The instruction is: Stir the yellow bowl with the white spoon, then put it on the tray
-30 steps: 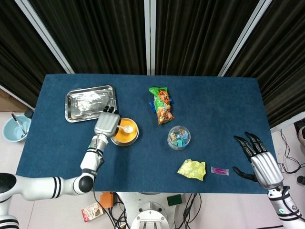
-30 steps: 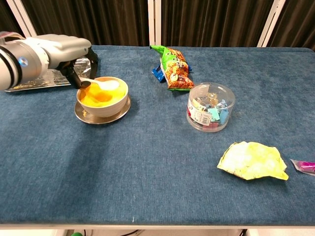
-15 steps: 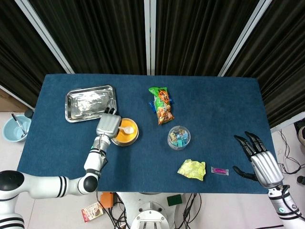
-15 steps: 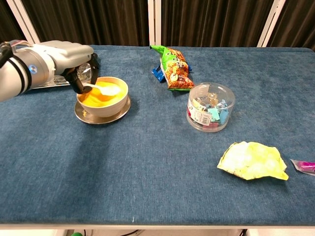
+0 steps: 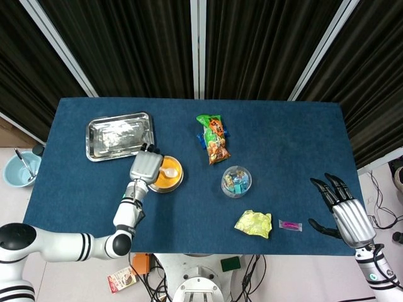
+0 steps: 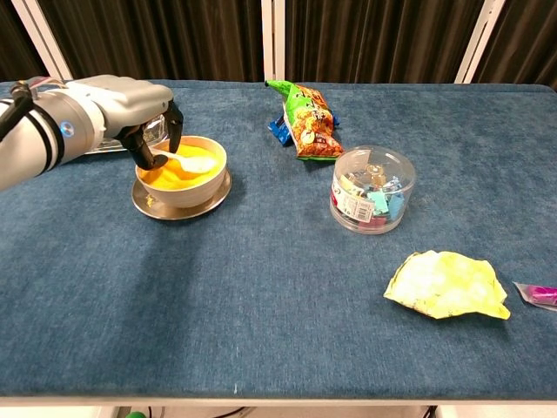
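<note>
So the white spoon (image 6: 190, 160) sits with its head over the yellow contents of the yellow bowl (image 6: 181, 171), handle running out over the left rim into the left hand (image 6: 130, 104). Bowl stands on a small metal saucer (image 6: 180, 202) near the table's left side, just in front of the tray (image 5: 119, 135); in the head view bowl and tray look close but apart. Placement makes sense: the tray is right behind the bowl, so the put-down after stirring looks like a short carry

Left hand comes in from the bowl's left, palm down, fingers (image 6: 141, 154) curled around the spoon handle at the rim; it is clamped on the spoon, not touching the bowl as far as the chest view shows. Low handle grip probably gives control of the head inside the bowl. Judging by that, the stir step is in hand and the tray step is not yet done

Right hand (image 5: 350, 218) is well off at the table's right edge, fingers spread, holding nothing, clear of the job

Elsewhere: snack bag (image 6: 304, 117) behind centre, clear tub (image 6: 372, 200) of small items in the middle, crumpled yellow wrapper (image 6: 446, 285) and a small pink packet (image 5: 290, 224) front right. None of it sits between bowl and tray
</note>
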